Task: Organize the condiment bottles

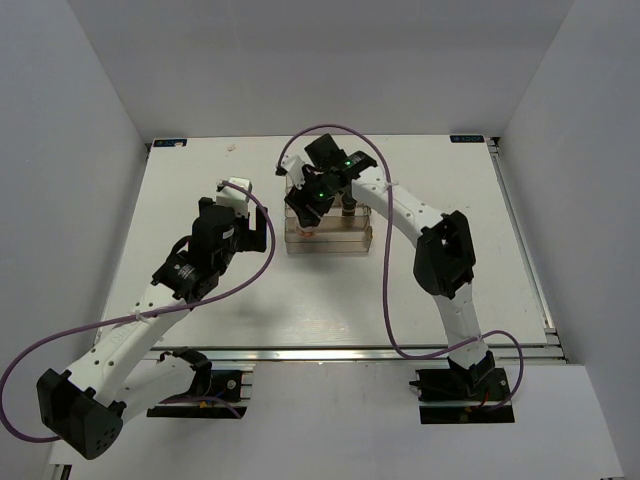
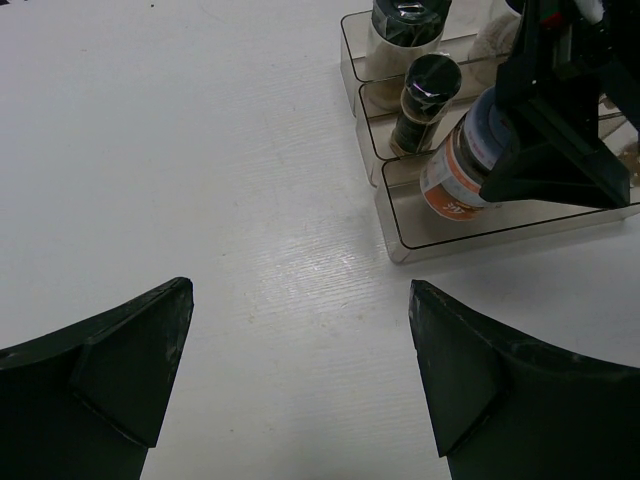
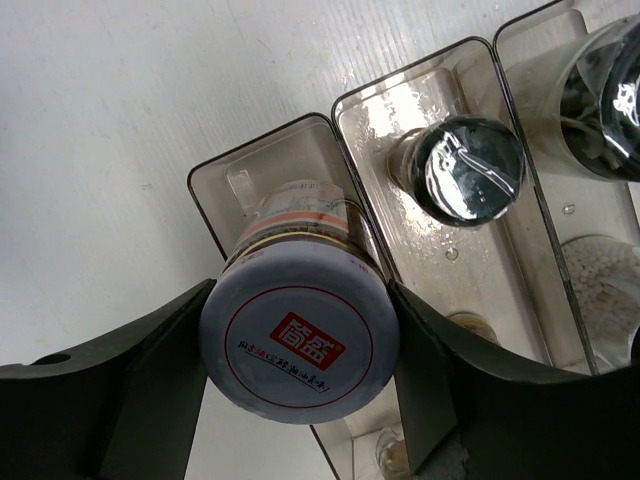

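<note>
Closest under my right wrist, the brownish jar with its red-marked white lid is pinched in my right claw over the clear rack, at its front compartment. From my left wrist, my left claw hangs spread above the white table, the jar leans in that front compartment, and a black-capped bottle stands one step behind. From above, my left claw sits left of the rack, apart.

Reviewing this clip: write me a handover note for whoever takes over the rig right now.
Left gripper: open, holding nothing, over bare table left of the rack.
Right gripper: shut on the white-lidded jar, which is tilted at the rack's lowest step and not yet released.
Done: a black-capped jar stands on the middle step, and another dark-capped jar on the top step.
Left: seat the white-lidded jar upright and let go. The arm hides part of the rack, so check it.
</note>
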Controlling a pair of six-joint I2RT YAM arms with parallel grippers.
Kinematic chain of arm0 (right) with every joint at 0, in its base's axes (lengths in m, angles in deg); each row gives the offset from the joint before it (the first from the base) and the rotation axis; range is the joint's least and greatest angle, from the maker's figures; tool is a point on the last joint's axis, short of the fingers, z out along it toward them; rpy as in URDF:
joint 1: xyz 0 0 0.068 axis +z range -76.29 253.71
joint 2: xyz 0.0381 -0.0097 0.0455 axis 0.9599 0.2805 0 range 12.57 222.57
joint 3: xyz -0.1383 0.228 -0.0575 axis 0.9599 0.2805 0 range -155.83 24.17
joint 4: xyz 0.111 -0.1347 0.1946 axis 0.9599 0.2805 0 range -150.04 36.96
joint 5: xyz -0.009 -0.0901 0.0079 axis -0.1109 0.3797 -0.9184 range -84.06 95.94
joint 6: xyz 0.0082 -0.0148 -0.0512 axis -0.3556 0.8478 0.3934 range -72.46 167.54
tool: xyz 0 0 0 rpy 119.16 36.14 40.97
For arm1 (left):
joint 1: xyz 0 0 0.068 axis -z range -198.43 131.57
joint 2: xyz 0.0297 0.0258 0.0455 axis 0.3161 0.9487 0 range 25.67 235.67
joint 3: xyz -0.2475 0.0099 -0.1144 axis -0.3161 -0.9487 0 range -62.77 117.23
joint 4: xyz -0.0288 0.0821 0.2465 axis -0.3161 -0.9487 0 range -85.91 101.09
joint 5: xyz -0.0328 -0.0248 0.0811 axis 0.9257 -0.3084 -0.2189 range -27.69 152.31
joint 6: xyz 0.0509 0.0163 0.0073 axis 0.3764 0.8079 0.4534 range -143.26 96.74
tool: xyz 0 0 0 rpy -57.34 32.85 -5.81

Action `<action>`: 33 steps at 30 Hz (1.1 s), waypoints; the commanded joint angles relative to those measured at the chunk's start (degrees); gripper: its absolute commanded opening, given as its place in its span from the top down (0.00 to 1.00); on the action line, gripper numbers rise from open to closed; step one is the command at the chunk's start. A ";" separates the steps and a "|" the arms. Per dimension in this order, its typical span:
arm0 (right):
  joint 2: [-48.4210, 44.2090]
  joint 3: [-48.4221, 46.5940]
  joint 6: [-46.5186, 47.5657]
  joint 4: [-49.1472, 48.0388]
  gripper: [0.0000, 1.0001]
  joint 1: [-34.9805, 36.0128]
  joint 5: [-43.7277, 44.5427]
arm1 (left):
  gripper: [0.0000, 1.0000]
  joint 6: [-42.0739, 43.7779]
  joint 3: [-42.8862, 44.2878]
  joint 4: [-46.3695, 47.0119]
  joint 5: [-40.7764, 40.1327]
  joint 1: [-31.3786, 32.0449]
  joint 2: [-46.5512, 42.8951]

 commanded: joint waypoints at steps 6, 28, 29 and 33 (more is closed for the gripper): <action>0.08 0.11 -0.70 -5.83 1.00 1.61 0.39 | 0.02 0.58 -0.08 1.22 0.12 0.15 -1.55; 2.36 2.66 -2.46 -7.94 0.30 3.54 3.91 | 0.02 0.58 -0.17 1.31 -0.05 0.15 -1.55; 2.27 2.66 -2.46 -7.86 0.25 3.54 3.91 | 0.02 0.58 -0.25 1.31 -0.05 0.15 -1.55; 1.31 2.49 -2.98 -7.33 0.15 3.54 3.91 | 0.02 0.66 -0.34 1.48 -0.23 0.15 -1.46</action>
